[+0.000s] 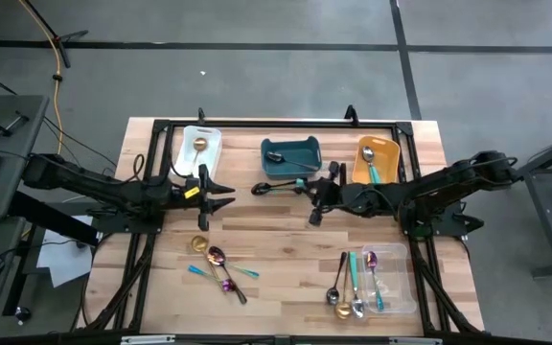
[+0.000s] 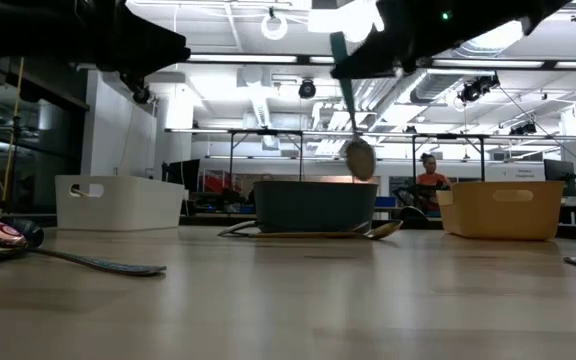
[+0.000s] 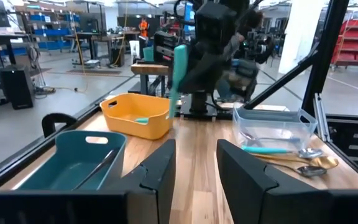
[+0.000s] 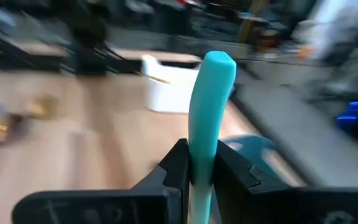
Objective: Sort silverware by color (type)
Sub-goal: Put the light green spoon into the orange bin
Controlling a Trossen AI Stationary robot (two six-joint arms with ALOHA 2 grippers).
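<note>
My right gripper (image 1: pixel 322 195) hovers in front of the teal bin (image 1: pixel 290 158), shut on a teal-handled spoon (image 2: pixel 351 100). The spoon's metal bowl (image 2: pixel 359 158) hangs downward. My left gripper (image 1: pixel 220 189) is open (image 3: pixel 194 167) above the table, near the white bin (image 1: pixel 199 149), and touches nothing. A black spoon (image 1: pixel 276 187) lies flat on the table before the teal bin. Loose gold, purple and teal pieces (image 1: pixel 218 264) lie at the near left. Several more (image 1: pixel 357 287) lie in and beside the clear bin (image 1: pixel 391 283). My right gripper pinches the spoon's teal handle (image 4: pixel 202 155) between its two fingers. The handle's free end (image 4: pixel 218 65) sticks out beyond them. The spoon is lifted clear of the table and hangs nearly upright, slightly tilted, with the bowl lowest (image 2: pixel 359 158).
The white, teal and orange (image 1: pixel 377 161) bins stand in a row along the far side. Each holds a utensil or two. The clear bin is at the near right. Bare wood lies in the table's middle (image 1: pixel 286 249). A person (image 2: pixel 430 180) shows far off in the room.
</note>
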